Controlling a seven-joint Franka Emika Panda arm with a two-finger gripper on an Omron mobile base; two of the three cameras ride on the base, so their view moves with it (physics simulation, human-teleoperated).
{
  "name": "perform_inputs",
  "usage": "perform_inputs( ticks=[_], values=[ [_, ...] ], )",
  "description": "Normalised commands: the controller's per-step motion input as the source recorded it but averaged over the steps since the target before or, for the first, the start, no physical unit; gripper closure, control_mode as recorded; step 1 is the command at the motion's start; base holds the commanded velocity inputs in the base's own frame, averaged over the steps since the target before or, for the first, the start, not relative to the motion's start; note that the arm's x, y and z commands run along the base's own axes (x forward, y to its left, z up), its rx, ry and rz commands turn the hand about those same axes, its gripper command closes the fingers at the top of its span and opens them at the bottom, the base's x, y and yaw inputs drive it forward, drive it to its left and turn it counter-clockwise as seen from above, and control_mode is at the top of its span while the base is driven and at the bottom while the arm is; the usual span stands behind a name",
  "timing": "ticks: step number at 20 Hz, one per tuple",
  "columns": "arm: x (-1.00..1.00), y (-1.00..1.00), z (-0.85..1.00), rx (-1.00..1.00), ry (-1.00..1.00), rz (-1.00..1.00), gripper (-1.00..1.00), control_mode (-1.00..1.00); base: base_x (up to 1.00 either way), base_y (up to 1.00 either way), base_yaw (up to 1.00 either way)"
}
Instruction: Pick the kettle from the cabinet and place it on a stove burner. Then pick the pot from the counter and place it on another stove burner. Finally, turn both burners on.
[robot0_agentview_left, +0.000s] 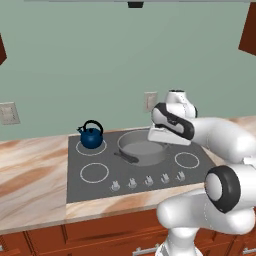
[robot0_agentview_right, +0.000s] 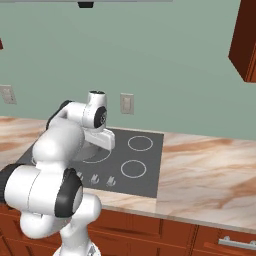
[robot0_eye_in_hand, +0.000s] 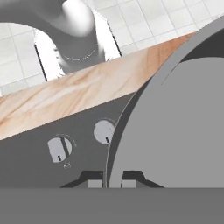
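The dark-blue kettle (robot0_agentview_left: 91, 136) stands upright on the rear-left burner (robot0_agentview_left: 91, 148) of the dark cooktop (robot0_agentview_left: 100, 192). The grey pot (robot0_agentview_left: 140, 149) is over the middle rear of the cooktop; I cannot tell whether it rests there or hangs just above. My gripper (robot0_agentview_left: 158, 141) is at the pot's right rim. In the hand view the gripper (robot0_eye_in_hand: 110, 178) is shut on the thin rim of the pot (robot0_eye_in_hand: 175, 122), one fingertip on each side. The front-left burner (robot0_agentview_left: 94, 172) and front-right burner (robot0_agentview_left: 187, 160) are bare. A corner of the cabinet (robot0_agentview_left: 248, 35) shows at upper right.
A row of small grey knobs (robot0_agentview_left: 148, 181) runs along the cooktop's front edge, two of them close below the hand (robot0_eye_in_hand: 104, 131). The marble counter (robot0_agentview_left: 30, 175) extends left, and right (robot0_agentview_right: 210, 165) of the cooktop. Wall outlets (robot0_agentview_left: 150, 101) sit behind. Wooden drawers lie below.
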Motion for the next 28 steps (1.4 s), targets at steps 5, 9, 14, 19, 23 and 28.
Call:
perform_inputs(
  ticks=[5, 9, 14, 19, 23, 28],
  values=[
    [0.36, -0.04, -0.19, 0.03, 0.00, 0.05, 1.00, -1.00, 0.00, 0.00, 0.00],
    [0.32, -0.08, -0.23, 0.02, 0.00, 0.06, 1.00, -1.00, 0.00, 0.00, 0.00],
    [0.33, -0.09, -0.21, 0.02, 0.00, 0.05, 1.00, -1.00, 0.00, 0.00, 0.00],
    [0.34, -0.06, -0.20, 0.02, 0.00, 0.05, 1.00, -1.00, 0.00, 0.00, 0.00],
    [0.25, -0.01, -0.22, 0.01, 0.00, 0.04, 1.00, -1.00, 0.00, 0.00, 0.00],
    [0.22, 0.00, -0.23, 0.00, 0.00, 0.03, 1.00, -1.00, 0.00, 0.00, 0.00]
  ],
)
